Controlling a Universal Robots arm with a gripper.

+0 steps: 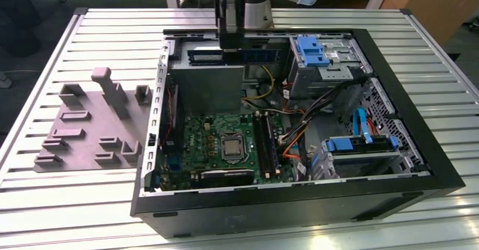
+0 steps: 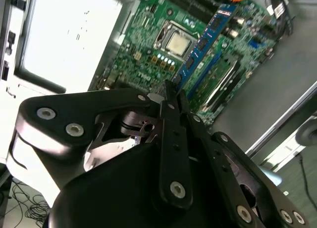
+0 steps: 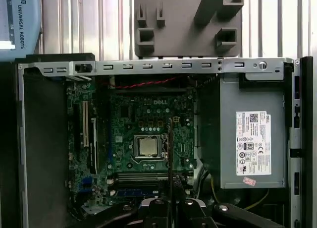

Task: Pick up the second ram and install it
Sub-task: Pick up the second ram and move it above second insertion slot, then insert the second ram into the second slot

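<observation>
The pick-up half of the job looks done and the carry to the slot is in hand. The gripper point(image 2: 171, 91) is clamped on the second ram point(image 2: 207, 38), its black fingers point(image 2: 172, 116) drawn together on the stick with no gap showing between them. In the second wrist view the blue-green stick, chips along its face, juts out past the fingertips over the motherboard point(image 2: 143, 54), clear of it and touching nothing else. In the first wrist view its thin edge passes just beside the processor socket point(image 3: 147, 146) on the motherboard. It also runs crosswise to the memory slots point(image 3: 143, 177), which lie near the motherboard's edge beyond the socket. In the exterior view the arm hangs above the open computer case point(image 1: 299, 211), and the grey fixture point(image 1: 82, 126) sits well apart from the motherboard, outside the case. Judging from this, seating the stick calls for turning it so its length lines up with a free slot. The contact edge must then sit squarely over that slot for a straight, even press, since any skew could jam it against the slot walls.
</observation>
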